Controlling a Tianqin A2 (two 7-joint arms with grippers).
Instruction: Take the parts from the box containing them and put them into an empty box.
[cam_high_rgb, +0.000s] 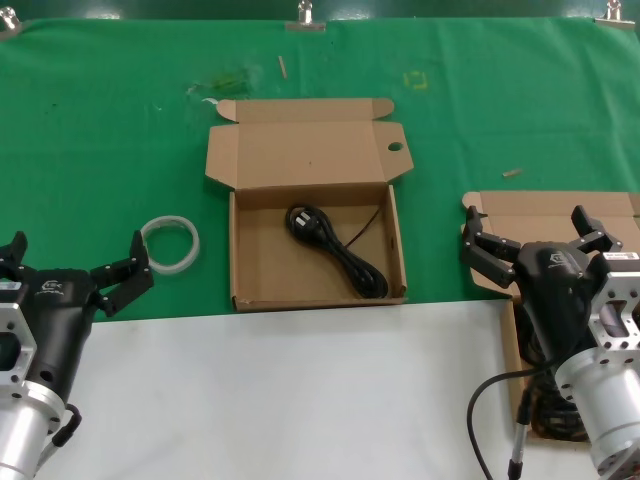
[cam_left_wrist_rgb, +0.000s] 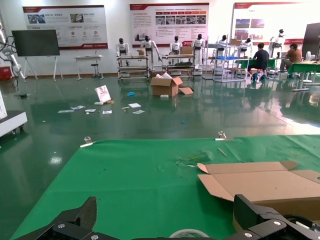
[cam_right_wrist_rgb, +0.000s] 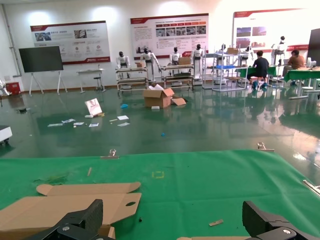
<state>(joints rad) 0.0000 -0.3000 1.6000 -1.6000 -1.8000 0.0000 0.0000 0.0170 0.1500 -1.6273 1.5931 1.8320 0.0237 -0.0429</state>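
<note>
The open cardboard box with a round hole in its lid flap (cam_high_rgb: 395, 147) sits at the table's middle and holds one black power cord (cam_high_rgb: 335, 245). Its lid also shows in the left wrist view (cam_left_wrist_rgb: 260, 182) and the right wrist view (cam_right_wrist_rgb: 60, 207). A second cardboard box (cam_high_rgb: 545, 208) lies at the right, mostly hidden by my right arm; dark coiled cords (cam_high_rgb: 548, 412) show in its near end. My right gripper (cam_high_rgb: 535, 235) is open and empty above this box, and also shows in its own wrist view (cam_right_wrist_rgb: 175, 220). My left gripper (cam_high_rgb: 72, 262) is open and empty at the left (cam_left_wrist_rgb: 170, 217).
A white translucent tape ring (cam_high_rgb: 170, 243) lies on the green cloth between my left gripper and the middle box, and shows in the left wrist view (cam_left_wrist_rgb: 189, 233). A white sheet (cam_high_rgb: 300, 390) covers the table's near part. Small scraps (cam_high_rgb: 511, 172) lie on the cloth.
</note>
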